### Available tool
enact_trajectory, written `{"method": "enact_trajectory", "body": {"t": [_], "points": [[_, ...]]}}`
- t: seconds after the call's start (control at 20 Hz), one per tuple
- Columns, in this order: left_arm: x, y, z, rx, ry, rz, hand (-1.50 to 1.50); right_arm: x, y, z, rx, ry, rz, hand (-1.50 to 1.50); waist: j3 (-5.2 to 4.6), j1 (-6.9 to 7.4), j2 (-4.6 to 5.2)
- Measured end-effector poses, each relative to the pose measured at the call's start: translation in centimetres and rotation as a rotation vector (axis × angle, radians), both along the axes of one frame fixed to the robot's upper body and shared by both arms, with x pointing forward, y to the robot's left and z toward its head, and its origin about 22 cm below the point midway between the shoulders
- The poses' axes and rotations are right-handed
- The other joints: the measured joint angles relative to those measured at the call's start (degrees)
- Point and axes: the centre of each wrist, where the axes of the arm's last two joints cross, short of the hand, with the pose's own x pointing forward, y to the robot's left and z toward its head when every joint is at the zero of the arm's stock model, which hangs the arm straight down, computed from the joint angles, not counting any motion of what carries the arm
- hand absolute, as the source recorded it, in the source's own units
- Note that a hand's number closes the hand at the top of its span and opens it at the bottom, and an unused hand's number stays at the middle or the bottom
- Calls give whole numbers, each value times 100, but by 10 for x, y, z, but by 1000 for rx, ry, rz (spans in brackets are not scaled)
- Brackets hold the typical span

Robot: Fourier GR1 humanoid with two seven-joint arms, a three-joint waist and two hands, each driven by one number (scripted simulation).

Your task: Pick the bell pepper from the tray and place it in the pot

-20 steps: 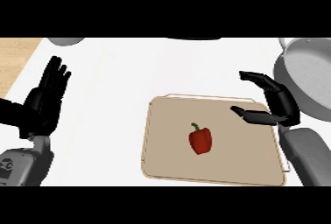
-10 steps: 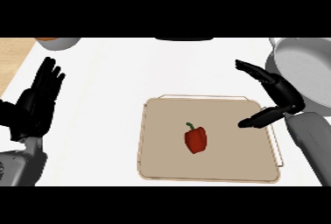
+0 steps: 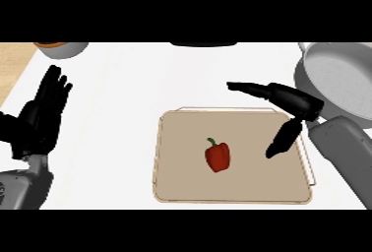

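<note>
A red bell pepper (image 3: 217, 156) with a green stem lies near the middle of the beige tray (image 3: 181, 187). My right hand (image 3: 294, 102) hovers over the tray's right part, open, its fingers spread to the left and its thumb pointing down toward the tray, a short way right of the pepper and not touching it. The grey pot (image 3: 340, 78) stands at the far right, partly behind my right forearm. My left hand (image 3: 41, 115) rests open at the left edge, fingers up.
A small bowl with a brown rim (image 3: 61, 47) sits at the top left. A dark object (image 3: 203, 45) shows at the top edge. A wooden strip (image 3: 13, 64) borders the white counter (image 3: 138, 78) on the left.
My right hand has moved left and lower over the tray, closer to the pepper, with its fingers spreading wider. The view has shifted a little. The pepper has not moved on the tray.
</note>
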Motion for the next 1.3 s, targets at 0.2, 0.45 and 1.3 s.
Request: {"method": "enact_trajectory", "body": {"t": [0.2,0.45,1.3], "points": [[-5,1,2,-2,1,-2,0,-15,30,3,-121,29,33,-150,4,2,3],[-2,2,1,-2,3,0,0,-33,49,5,-172,60,33,-150,8,3,19],[-7,0,2,-4,-9,-2,0,-45,68,-36,-302,67,-34,-150,12,38,38]]}}
